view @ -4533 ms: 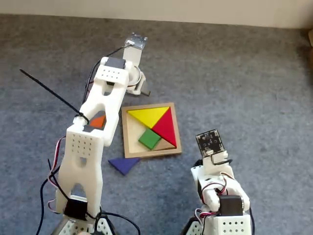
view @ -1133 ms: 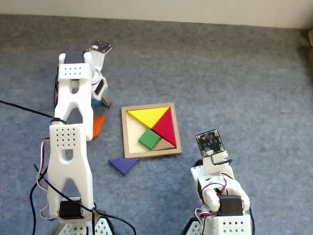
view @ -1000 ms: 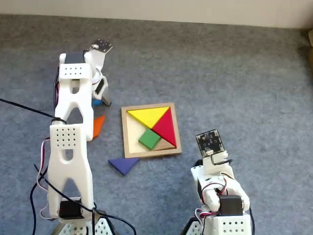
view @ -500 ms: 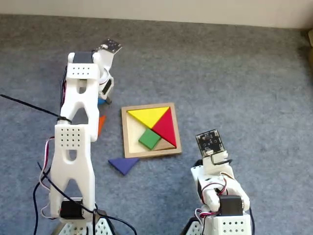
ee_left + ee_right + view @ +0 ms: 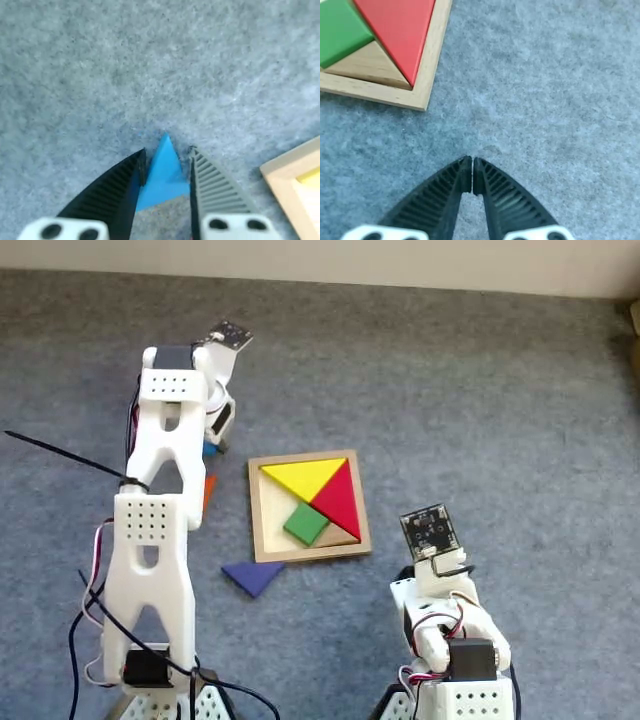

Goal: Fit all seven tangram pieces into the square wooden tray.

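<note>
Fingers of the left gripper point(image 5: 167, 150) stand only a little apart, and we see the blue triangle point(image 5: 162, 175) between them. The black finger point(image 5: 122, 187) is beside one slanted edge and the grey finger point(image 5: 212, 187) beside the other, with the triangle's tip poking out past the fingertips. We cannot tell whether the piece rests on the grey carpet point(image 5: 150, 60) or hangs just above it.

From the high view we place this gripper just left of the tray point(image 5: 310, 552), by its far left corner but apart from it, with the left arm stretched out along the left side of the scene.

Inside the tray we find the yellow triangle point(image 5: 298, 478) along the far edge, the red triangle point(image 5: 342, 500) along the right edge, and the green square point(image 5: 306, 524) tucked under the point where they meet. A tan triangle point(image 5: 372, 65) sits in the near right corner, touching the green square and the red triangle. It is a piece, not bare tray floor. The left strip of the tray shows pale wood.

Out on the carpet, the orange piece point(image 5: 208, 490) lies left of the tray, half hidden by the left arm, and the purple triangle point(image 5: 253, 575) lies just beside the tray's near left corner.

The right gripper point(image 5: 472, 170) has its fingertips pressed together with nothing between them. It hovers over carpet near the tray's near right corner.
</note>
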Robot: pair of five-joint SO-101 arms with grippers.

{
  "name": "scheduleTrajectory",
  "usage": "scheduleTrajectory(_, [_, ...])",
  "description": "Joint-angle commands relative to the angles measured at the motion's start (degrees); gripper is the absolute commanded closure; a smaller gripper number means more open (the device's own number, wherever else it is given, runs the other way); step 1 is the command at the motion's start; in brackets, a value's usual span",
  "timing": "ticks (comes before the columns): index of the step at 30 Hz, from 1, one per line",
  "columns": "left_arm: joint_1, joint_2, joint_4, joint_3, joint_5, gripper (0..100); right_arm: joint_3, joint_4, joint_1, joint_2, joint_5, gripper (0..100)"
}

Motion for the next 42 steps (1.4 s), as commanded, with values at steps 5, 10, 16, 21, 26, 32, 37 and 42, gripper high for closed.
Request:
scheduleTrajectory(5, [0.2,-0.8,5.8,-7.3,0.0,89,6.5,-1.2,0.6,-1.0,0.1,97.4])
scheduleTrajectory(10, [-0.8,-0.9,6.7,-9.5,3.4,76,6.5,-1.2,0.6,-1.0,0.1,97.4])
scheduleTrajectory(16, [-2.6,-0.5,6.7,-9.3,3.1,74,6.5,-1.2,0.7,-1.0,0.1,97.4])
scheduleTrajectory(21, [-4.1,-0.4,6.8,-7.4,-0.2,74,6.5,-1.2,0.7,-1.0,0.1,97.4])
scheduleTrajectory(26, [-5.6,-0.4,6.6,-4.2,-3.1,74,6.5,-1.2,0.7,-1.0,0.1,97.4])
scheduleTrajectory(32, [-5.8,-0.4,6.6,-3.5,-3.1,74,6.5,-1.2,0.7,-1.0,0.1,97.4])
scheduleTrajectory(37, [-5.4,-0.3,6.6,-3.5,-3.6,78,6.5,-1.2,0.7,-1.0,0.1,97.4])
scheduleTrajectory(42, [-5.4,1.4,6.6,-3.8,-4.5,78,6.5,-1.2,0.7,-1.0,0.1,97.4])
